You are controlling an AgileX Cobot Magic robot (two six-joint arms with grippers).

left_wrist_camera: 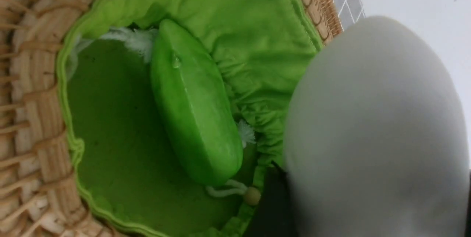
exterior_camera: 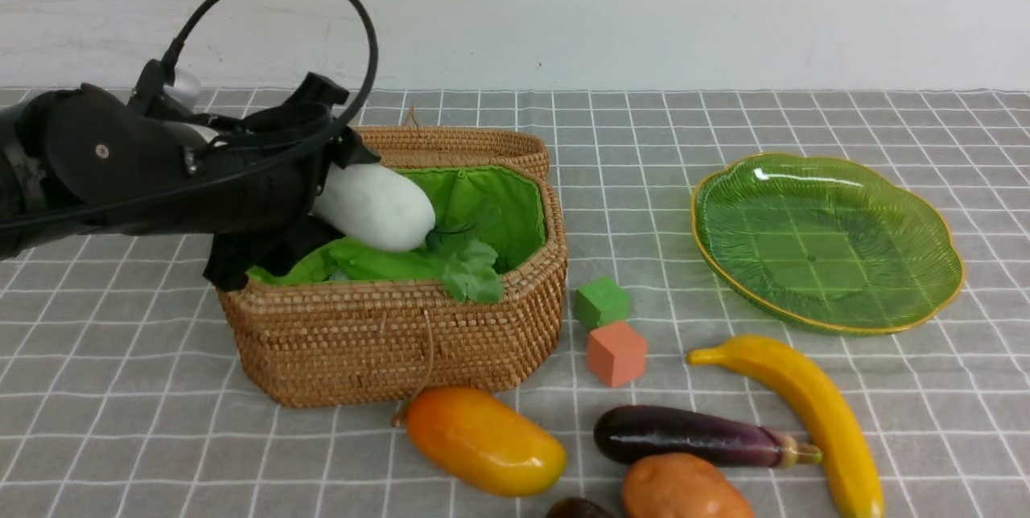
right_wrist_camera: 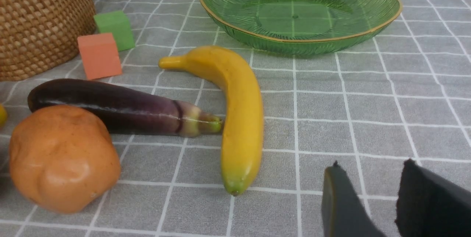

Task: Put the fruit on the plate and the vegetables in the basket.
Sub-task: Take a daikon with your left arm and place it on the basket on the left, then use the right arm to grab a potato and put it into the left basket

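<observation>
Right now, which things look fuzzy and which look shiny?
Left wrist view: the radish looms close and fuzzy, the cucumber piece sharper. Front view: bright glare on the plate and mango. Right wrist view: crisp, with a shine streak along the eggplant.

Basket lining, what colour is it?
The lining is bright green; the left wrist view shows it best.

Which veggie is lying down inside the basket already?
The light green cucumber piece, lying on the green lining of the basket. The white radish is between the open fingers of the left pincer above it; the eggplant and potato lie on the table.
</observation>
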